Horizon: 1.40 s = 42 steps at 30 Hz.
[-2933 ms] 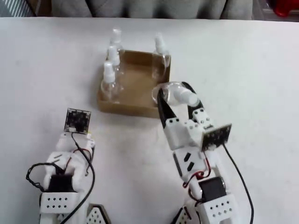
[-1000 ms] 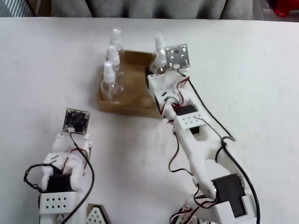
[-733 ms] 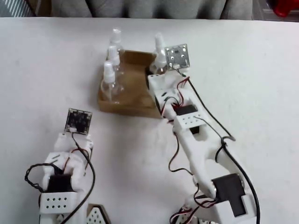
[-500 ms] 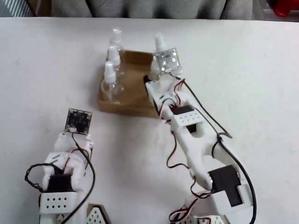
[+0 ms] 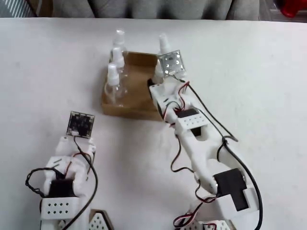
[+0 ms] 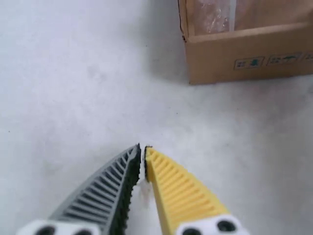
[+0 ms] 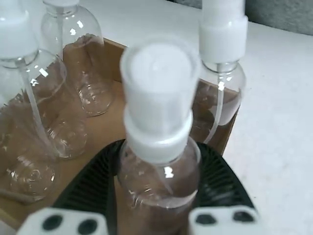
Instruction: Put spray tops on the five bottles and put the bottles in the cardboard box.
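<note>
My right jaws clasp the bottle [image 7: 157, 147] by its round body in the cardboard box [image 5: 127, 109], left jaws closed empty; I judge it light, slick, thin-walled, so hold gently.

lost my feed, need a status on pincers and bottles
Right pincer shut on a capped bottle, over the box. Left pincer shut, empty, above the table. Other bottles crowd close.

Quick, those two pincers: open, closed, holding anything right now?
Left pincer: closed, empty.
Right pincer: closed on a bottle.
</note>
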{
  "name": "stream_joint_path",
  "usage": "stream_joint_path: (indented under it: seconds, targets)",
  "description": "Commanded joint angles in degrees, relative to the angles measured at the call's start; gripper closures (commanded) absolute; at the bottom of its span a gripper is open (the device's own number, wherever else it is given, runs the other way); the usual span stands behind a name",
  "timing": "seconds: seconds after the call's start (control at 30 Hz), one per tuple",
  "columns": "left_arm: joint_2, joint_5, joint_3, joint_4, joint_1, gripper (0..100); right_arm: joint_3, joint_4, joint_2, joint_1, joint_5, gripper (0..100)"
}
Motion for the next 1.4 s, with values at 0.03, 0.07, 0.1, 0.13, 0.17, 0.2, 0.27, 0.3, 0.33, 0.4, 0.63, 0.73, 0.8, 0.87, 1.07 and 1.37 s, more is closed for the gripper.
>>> stream_joint_path:
  seconds: [0.03,0.07,0.1,0.13,0.17,0.2,0.27,0.3,0.33,0.4,0.63,0.73,0.8,0.87,1.07,1.37]
  targets:
    - [-0.5,-0.8,-0.3,-2.3,0.8,98,-0.8,-3.6,-0.6,0.3,-0.1,98.1]
    - [-0.5,-0.8,-0.3,-2.3,0.8,98,-0.2,-3.9,-0.6,0.3,-0.1,98.1]
    - [-0.5,-0.8,-0.3,-2.3,0.8,98,0.4,-3.9,-1.0,0.2,-0.1,98.0]
    - [-0.5,-0.8,-0.3,-2.3,0.8,98,0.8,-3.9,-1.1,0.0,-0.1,98.0]
    - [-0.5,-0.8,-0.3,-2.3,0.8,98,1.0,-3.9,-1.1,-0.1,0.0,98.0]
    - [-0.5,-0.8,-0.3,-2.3,0.8,98,1.1,-3.9,-1.1,-0.2,0.0,98.0]
    - [-0.5,-0.8,-0.3,-2.3,0.8,98,1.1,-3.9,-1.1,-0.2,0.1,98.0]
    - [-0.5,-0.8,-0.3,-2.3,0.8,98,1.1,-3.9,-1.1,0.0,0.2,98.0]
    - [-0.5,-0.8,-0.3,-2.3,0.8,98,1.1,-3.9,-1.1,0.0,0.3,98.0]
    - [-0.5,-0.8,-0.3,-2.3,0.8,98,1.2,-3.8,-1.1,0.0,0.3,98.0]
    - [-0.5,-0.8,-0.3,-2.3,0.7,98,2.3,-3.5,-1.1,0.1,0.3,88.9]
    - [-0.5,-0.8,-0.3,-2.3,0.7,98,3.0,-3.7,-1.1,-0.2,0.4,83.0]
    - [-0.5,-0.8,-0.3,-2.3,0.7,98,3.0,-3.7,-1.1,-0.2,0.4,82.0]
    - [-0.5,-0.8,-0.3,-2.3,0.7,98,3.0,-3.7,-1.1,-0.2,0.4,81.9]
    - [-0.5,-0.8,-0.3,-2.3,0.7,98,3.0,-3.8,-1.1,-0.2,0.3,81.8]
    - [-0.5,-0.8,-0.3,-2.3,0.7,98,3.0,-3.6,-1.2,-0.2,0.4,81.7]
